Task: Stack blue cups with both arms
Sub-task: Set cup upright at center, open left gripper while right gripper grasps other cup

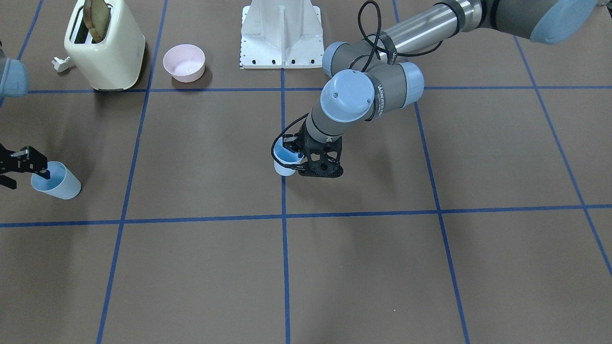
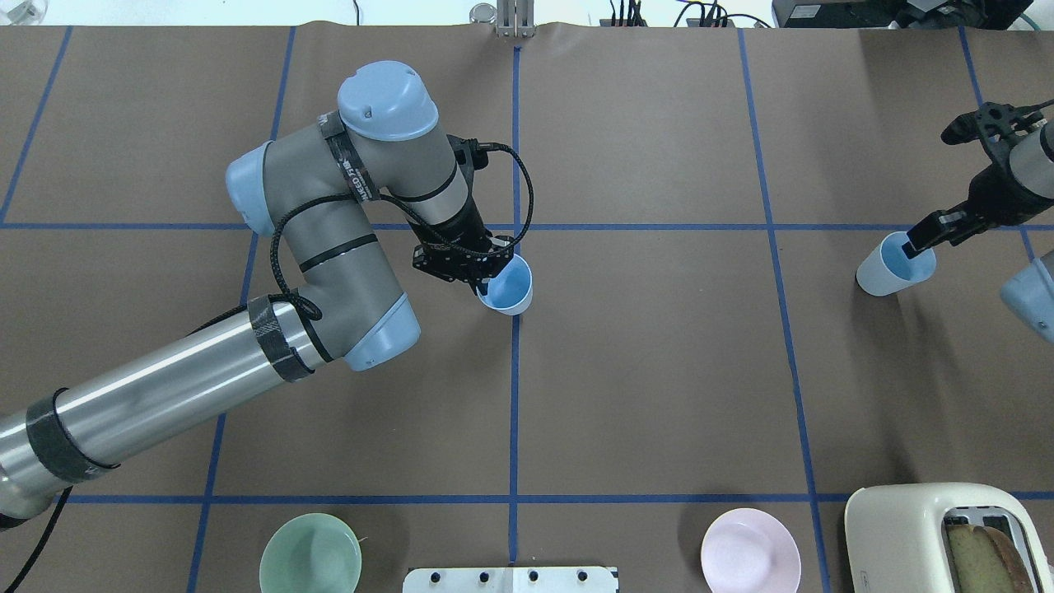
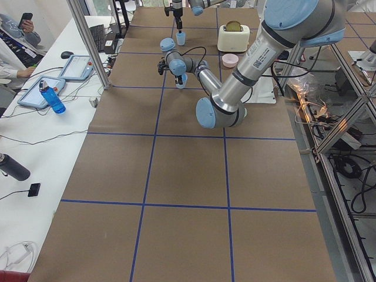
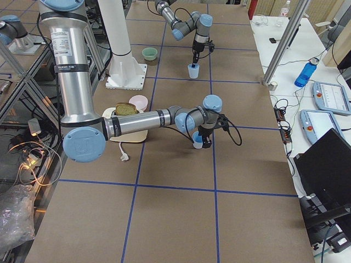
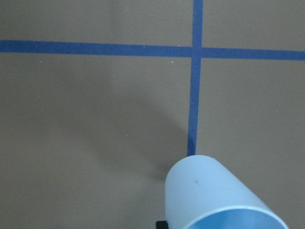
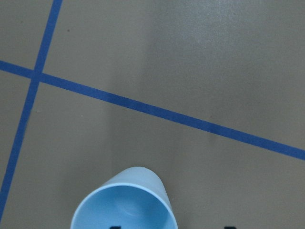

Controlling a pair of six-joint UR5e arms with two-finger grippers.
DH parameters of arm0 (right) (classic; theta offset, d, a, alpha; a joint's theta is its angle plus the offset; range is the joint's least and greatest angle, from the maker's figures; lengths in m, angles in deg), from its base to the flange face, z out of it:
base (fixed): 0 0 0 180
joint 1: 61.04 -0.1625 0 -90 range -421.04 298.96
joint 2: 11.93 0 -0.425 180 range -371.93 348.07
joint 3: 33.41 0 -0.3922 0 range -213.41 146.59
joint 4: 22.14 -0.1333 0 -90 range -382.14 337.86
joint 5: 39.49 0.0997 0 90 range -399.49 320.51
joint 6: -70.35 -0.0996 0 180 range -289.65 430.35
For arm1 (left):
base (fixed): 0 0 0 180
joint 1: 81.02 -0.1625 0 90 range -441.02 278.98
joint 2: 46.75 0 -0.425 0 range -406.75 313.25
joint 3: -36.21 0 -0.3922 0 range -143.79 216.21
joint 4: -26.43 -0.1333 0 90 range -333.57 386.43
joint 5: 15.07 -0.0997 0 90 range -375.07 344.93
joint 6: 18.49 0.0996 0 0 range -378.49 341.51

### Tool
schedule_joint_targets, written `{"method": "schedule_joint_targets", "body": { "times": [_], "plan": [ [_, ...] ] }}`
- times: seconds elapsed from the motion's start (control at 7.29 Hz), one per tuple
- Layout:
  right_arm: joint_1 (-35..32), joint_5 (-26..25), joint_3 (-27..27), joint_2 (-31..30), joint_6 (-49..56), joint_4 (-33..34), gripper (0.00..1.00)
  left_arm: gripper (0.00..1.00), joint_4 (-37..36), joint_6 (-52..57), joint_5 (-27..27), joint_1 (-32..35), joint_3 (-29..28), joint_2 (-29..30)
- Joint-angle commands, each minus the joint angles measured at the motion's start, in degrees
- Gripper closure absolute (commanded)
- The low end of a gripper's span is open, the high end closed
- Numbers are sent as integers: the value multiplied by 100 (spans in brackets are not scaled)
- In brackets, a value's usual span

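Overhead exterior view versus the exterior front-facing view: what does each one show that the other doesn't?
Only overhead: the pale green round bowl. Only front-facing: a small white plug beside the cream toaster. Both: the toaster with its toast, the pink round bowl, the white base plate, the central light-blue plastic tumbler at the left claw, and the outer light-blue plastic tumbler at the right claw.

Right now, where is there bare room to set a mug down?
Bare: the stretch between the middle blue cup and the end blue cup, and the strip beyond both, away from the robot. Crowded: the robot's edge, with toaster, pink bowl, white base plate and green bowl.
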Motion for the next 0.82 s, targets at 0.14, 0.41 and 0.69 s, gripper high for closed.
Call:
{"method": "schedule_joint_targets", "body": {
  "times": [0.14,0.41,0.69],
  "plan": [
    [128,-122,6,-9,-16,-32,31,100,167,-16,0,-63,-106,2],
    [164,-123,6,-17,-16,-32,40,100,167,-16,0,-72,-107,-7],
    [164,-132,23,-26,-16,-32,59,80,176,2,0,-72,-98,-7]
  ]
}}
